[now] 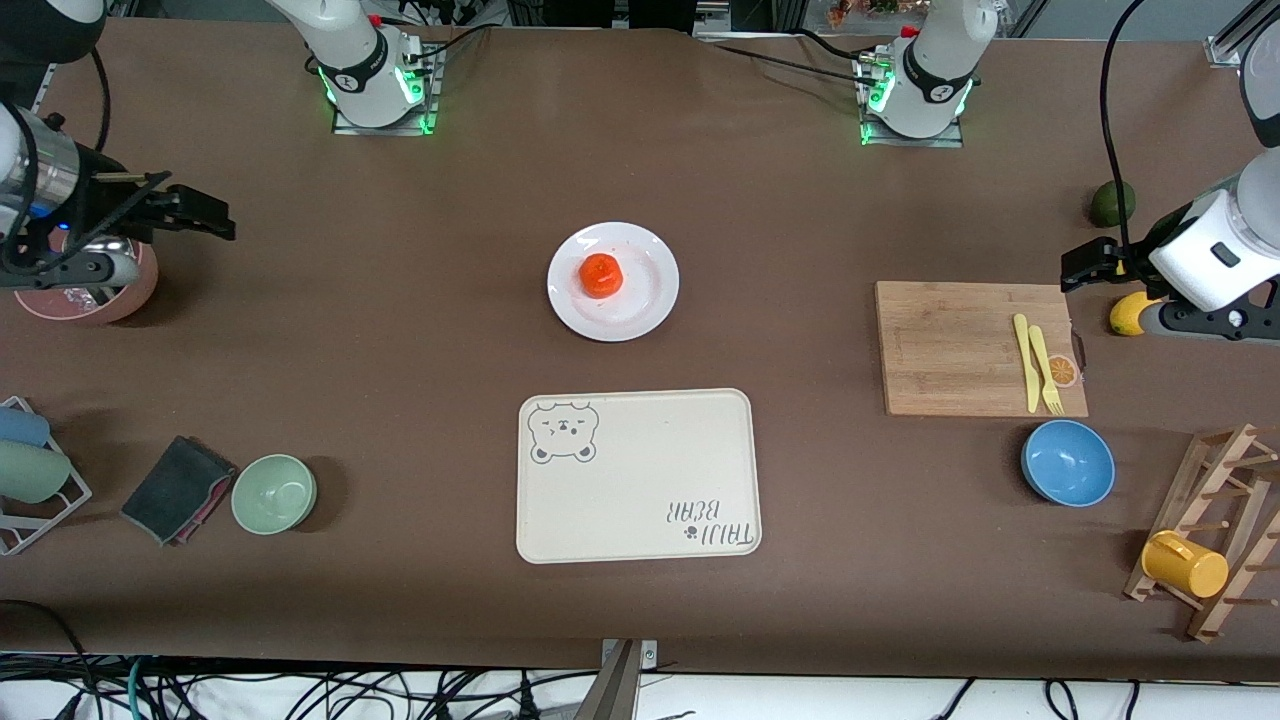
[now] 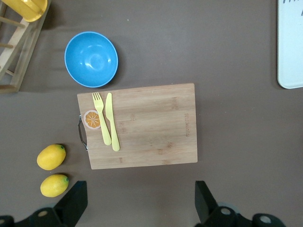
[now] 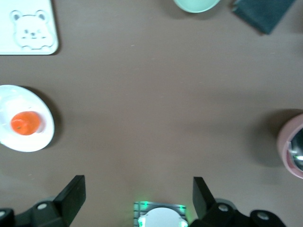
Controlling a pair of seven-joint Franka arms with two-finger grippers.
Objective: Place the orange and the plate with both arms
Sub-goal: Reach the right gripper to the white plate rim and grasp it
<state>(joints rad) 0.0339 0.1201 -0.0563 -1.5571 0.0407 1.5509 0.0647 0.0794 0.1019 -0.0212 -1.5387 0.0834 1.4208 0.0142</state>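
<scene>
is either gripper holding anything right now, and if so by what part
Nothing is held. The left gripper is open over bare table beside the cutting board; the right gripper is open at its own end. The orange sits on the plate.

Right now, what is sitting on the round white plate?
One small red-orange orange rests on the round white plate, near its centre. Nothing else shows there; the patch under the fruit is covered. Both grippers are away at the table's ends.

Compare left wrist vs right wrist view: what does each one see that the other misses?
Left wrist only: cutting board with fork and knife, blue bowl, two lemons, and the open left pincer. Right wrist only: orange on the plate, green bowl, pink bowl, and the open right pincer. Both: the bear tray and brown table.
</scene>
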